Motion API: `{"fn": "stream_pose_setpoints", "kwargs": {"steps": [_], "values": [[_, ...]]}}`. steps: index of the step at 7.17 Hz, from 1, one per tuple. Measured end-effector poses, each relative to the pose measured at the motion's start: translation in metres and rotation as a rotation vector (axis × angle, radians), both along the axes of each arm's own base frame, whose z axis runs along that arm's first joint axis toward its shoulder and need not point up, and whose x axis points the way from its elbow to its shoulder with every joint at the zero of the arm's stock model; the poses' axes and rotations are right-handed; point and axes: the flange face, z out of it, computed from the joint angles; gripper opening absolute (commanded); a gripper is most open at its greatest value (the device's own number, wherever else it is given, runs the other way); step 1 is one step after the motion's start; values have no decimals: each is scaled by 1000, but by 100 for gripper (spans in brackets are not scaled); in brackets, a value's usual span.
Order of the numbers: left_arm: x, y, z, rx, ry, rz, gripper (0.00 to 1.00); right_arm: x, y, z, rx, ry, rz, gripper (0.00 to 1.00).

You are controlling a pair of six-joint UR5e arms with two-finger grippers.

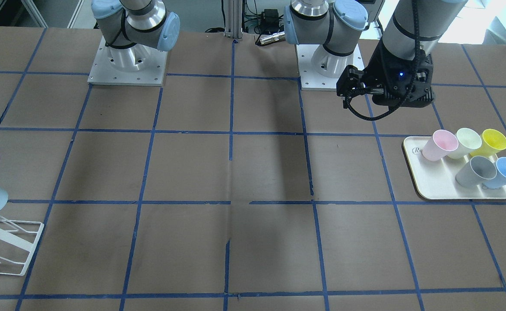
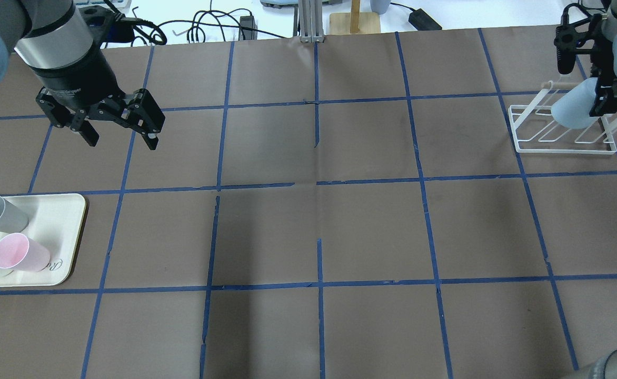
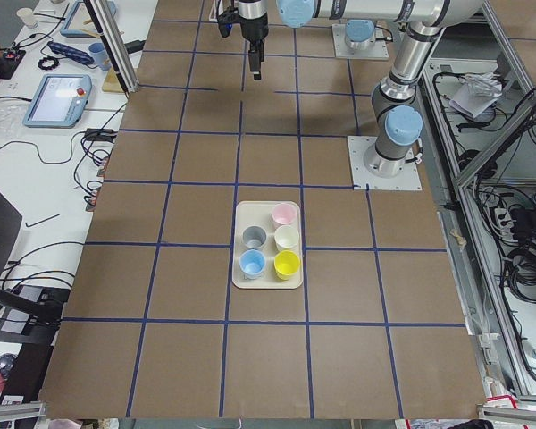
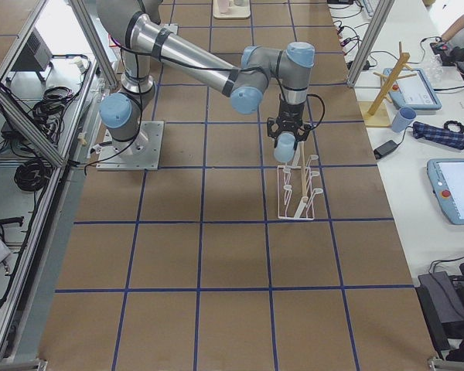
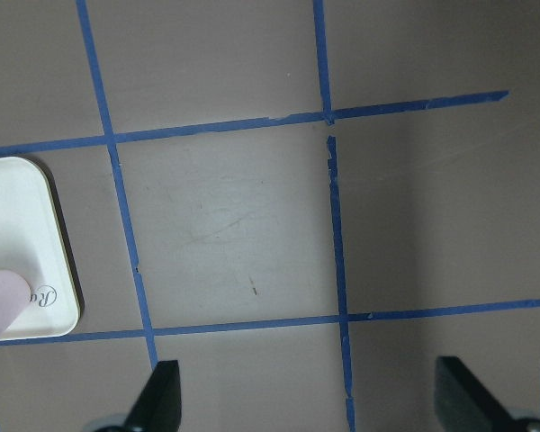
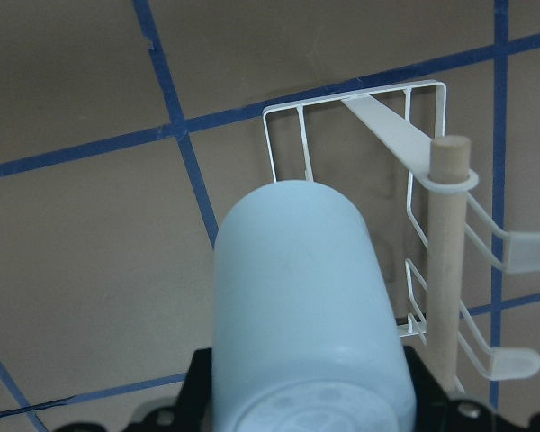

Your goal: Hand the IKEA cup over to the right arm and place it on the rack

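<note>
Hanging wide open and empty over the surface (image 2: 371, 231) near the tray (image 2: 61, 221), left end effector (image 2: 121, 141) looks done with its share. Above the rack (image 2: 566, 150), right end effector (image 2: 603, 102) grips the IKEA cup (image 2: 571, 111) at its base end, mouth angled down toward the prongs (image 6: 520, 245), likely so it slides onto one; not seated yet.

Two high cameras face each other across the counter (image 2: 308, 237), sharing the tray (image 2: 56, 221); two look from its ends. A wrist camera looks down close on the rack (image 6: 382, 121).
</note>
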Motion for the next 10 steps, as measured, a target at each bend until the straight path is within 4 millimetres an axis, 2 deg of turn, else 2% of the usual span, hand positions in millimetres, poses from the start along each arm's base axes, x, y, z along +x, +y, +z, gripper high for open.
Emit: {"fn": "stream_pose_setpoints", "kwargs": {"steps": [1, 2, 4, 6, 7, 9, 10], "values": [[-2, -4, -2, -14, 27, 8, 100, -1, -1, -3, 1, 1, 2, 34], [-5, -7, -4, -25, 52, 17, 100, -1, -2, -4, 1, 1, 3, 67], [-6, -9, -7, -31, 65, 35, 100, -1, -3, -9, 6, -4, 4, 100], [-6, -11, -5, -52, 67, 38, 100, -2, -5, -16, 17, -7, 4, 100], [-6, -11, -5, -58, 67, 38, 100, -3, -6, -13, 16, -1, 4, 100], [-6, -11, -3, -65, 67, 39, 100, -4, -6, 1, -3, 6, 0, 100], [-6, -11, -3, -66, 68, 39, 100, -1, -8, 16, -32, -9, -5, 100]]}}
